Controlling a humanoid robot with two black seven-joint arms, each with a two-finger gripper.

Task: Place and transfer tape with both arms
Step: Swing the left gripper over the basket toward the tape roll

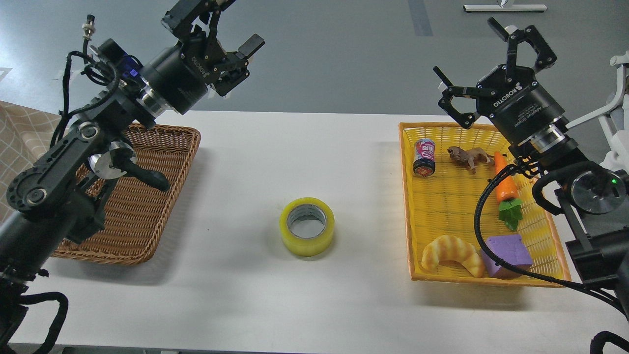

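The tape (307,233), a wide yellow roll with a grey-white core, lies flat on the white table (295,157) near its middle. My left gripper (223,34) is open and empty, raised high above the table's far left, well away from the tape. My right gripper (484,59) is open and empty, held above the far edge of the yellow basket (442,196), to the right of the tape.
A brown wicker basket (142,196) lies at the left under my left arm. The yellow basket holds a small can (424,157), a toy animal (469,156), a carrot (506,189), a croissant toy (452,253) and a purple block (506,255).
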